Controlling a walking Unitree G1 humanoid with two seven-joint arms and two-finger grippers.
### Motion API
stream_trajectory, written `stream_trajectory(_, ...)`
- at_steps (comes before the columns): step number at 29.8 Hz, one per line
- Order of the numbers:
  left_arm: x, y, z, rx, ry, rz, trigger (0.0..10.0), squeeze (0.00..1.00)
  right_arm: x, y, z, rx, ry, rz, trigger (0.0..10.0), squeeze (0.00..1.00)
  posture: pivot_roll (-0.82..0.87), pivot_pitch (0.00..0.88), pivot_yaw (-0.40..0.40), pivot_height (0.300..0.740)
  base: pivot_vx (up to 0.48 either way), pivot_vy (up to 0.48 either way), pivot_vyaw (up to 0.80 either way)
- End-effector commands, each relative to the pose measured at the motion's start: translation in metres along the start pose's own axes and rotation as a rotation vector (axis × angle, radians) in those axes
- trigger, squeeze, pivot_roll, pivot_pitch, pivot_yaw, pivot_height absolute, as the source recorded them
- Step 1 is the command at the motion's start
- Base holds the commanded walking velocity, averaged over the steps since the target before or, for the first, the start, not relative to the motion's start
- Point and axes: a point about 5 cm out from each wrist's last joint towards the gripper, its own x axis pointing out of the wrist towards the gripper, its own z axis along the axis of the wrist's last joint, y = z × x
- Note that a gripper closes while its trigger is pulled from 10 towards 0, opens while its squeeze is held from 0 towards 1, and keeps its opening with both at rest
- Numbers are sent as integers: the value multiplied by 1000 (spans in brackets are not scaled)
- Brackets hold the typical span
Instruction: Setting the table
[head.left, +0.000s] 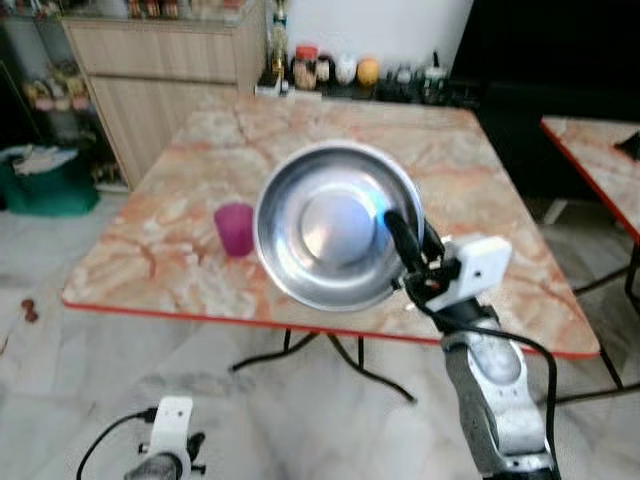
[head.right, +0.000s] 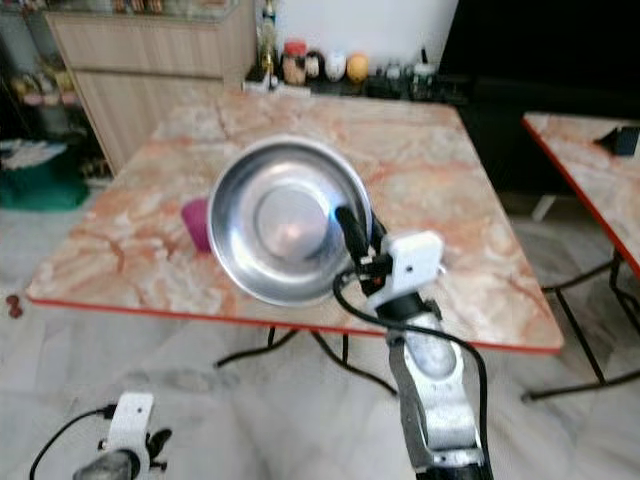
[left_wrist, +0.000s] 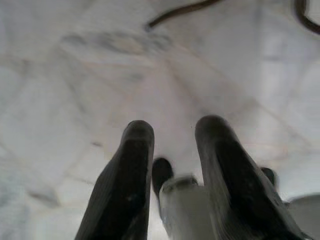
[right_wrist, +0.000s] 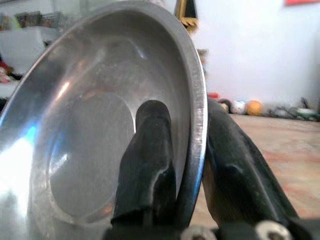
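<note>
A shiny steel bowl (head.left: 335, 225) hangs tilted on edge above the marble-patterned table (head.left: 480, 190), its hollow facing me. My right gripper (head.left: 408, 235) is shut on the bowl's rim at the right side, one finger inside and one behind, as the right wrist view shows (right_wrist: 192, 150). A small magenta cup (head.left: 234, 228) stands upright on the table, just left of the bowl. My left gripper (left_wrist: 172, 150) hangs low over the floor with its fingers apart and nothing between them.
The table has a red edge and thin black legs. Jars and bottles (head.left: 320, 68) stand beyond its far edge, against the wall. A wooden cabinet (head.left: 160, 80) stands at the back left, and a second table (head.left: 600, 160) is at the right. A green tub (head.left: 45, 180) sits on the floor at left.
</note>
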Motion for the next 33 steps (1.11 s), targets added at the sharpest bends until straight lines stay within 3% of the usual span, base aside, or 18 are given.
stream_trajectory(1, 0, 2, -2, 12, 13, 3, 10000, 0, 8, 4, 11, -3, -49, 14, 10000, 0, 10, 0, -33, 740, 0, -390, 0)
stream_trajectory(10, 0, 1, -2, 14, 11, -2, 10000, 0, 21, 2, 19, 9, -93, -12, 10000, 0, 3, 0, -31, 740, 0, -389, 0)
stream_trajectory(33, 0, 0, 1, 44, 8, -2, 10000, 0, 23, 3, 16, 28, -88, -47, 10000, 0, -5, 0, -25, 740, 0, -390, 0)
